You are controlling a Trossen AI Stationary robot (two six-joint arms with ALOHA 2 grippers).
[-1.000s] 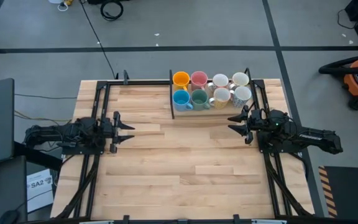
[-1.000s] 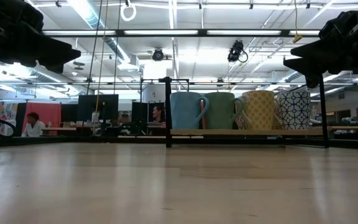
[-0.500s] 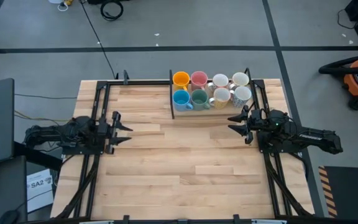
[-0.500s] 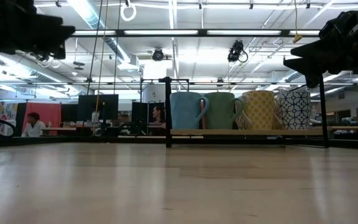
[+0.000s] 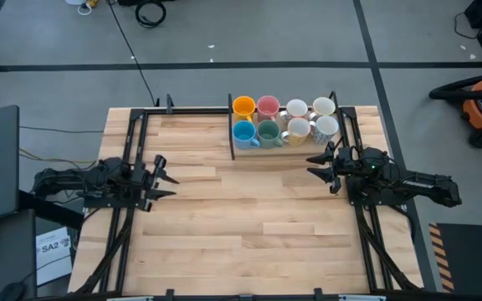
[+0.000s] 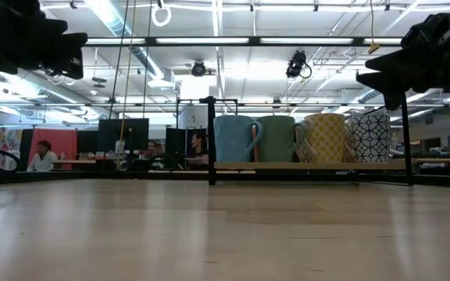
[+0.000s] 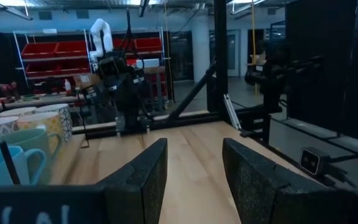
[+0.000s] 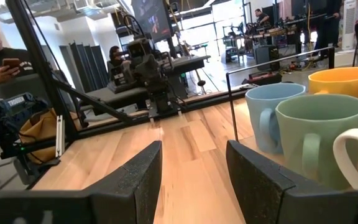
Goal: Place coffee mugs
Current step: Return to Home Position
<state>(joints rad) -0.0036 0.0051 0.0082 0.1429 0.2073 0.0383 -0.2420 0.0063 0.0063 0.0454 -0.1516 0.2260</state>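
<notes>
**Eight coffee mugs (image 5: pixel 268 131) shelved, both claws empty**

All eight stand in two rows of four on the black-framed shelf (image 5: pixel 232 138) at the far edge of the wooden surface (image 5: pixel 241 217). Orange, pink and two white are behind. Light blue, teal-green, yellow-patterned and blue-patterned are in front. The left claw (image 5: pixel 161 178) hangs open near the left edge, well apart from them. The right claw (image 5: pixel 318 161) hangs open near the shelf's right end.
</notes>
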